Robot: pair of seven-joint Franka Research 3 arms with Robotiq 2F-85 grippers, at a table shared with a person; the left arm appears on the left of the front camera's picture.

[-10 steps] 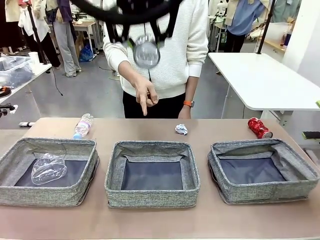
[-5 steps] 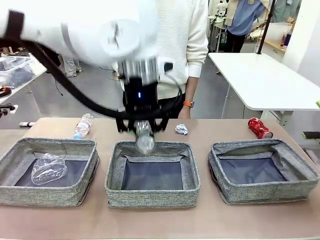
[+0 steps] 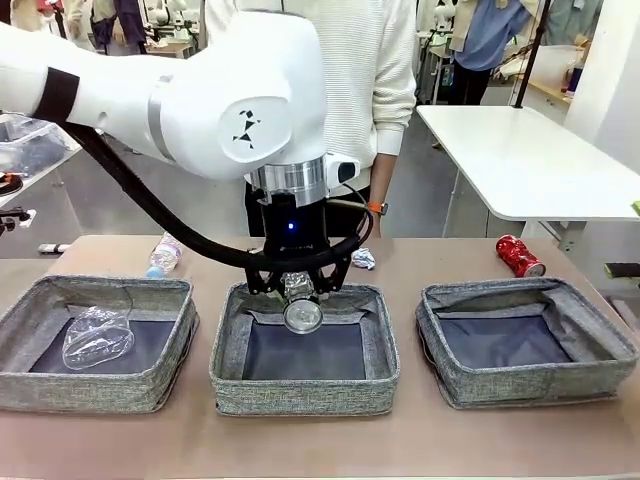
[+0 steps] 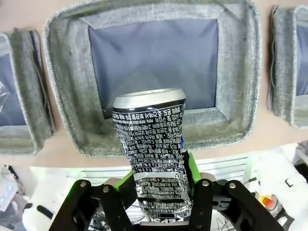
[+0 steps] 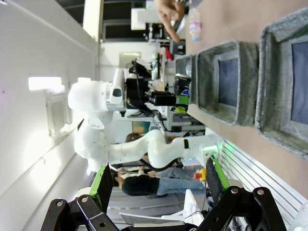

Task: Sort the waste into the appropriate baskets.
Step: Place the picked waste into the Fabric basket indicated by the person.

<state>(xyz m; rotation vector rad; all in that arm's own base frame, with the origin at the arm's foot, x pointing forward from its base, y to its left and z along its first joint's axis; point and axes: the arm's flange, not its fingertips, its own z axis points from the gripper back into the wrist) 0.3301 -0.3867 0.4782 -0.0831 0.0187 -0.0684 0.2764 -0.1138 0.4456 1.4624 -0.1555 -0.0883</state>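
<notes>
Black-printed can (image 4: 151,144) clamped in left claw (image 4: 158,173), base hidden, over middle basket (image 4: 62,96), right claw (image 5: 158,182) agape, empty

My left gripper (image 4: 158,175) hid the lower end of the can (image 4: 151,139), whose print was too fine to read. My arm (image 3: 200,100) covered part of the bottle (image 3: 160,258) and the paper ball (image 3: 365,260). The outer baskets (image 4: 29,96) ran off my wrist view's edges.

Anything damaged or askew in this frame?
The dark can in the left gripper is dented and leans in the grip over the middle basket. The clear bottle in the left basket is crushed.
</notes>
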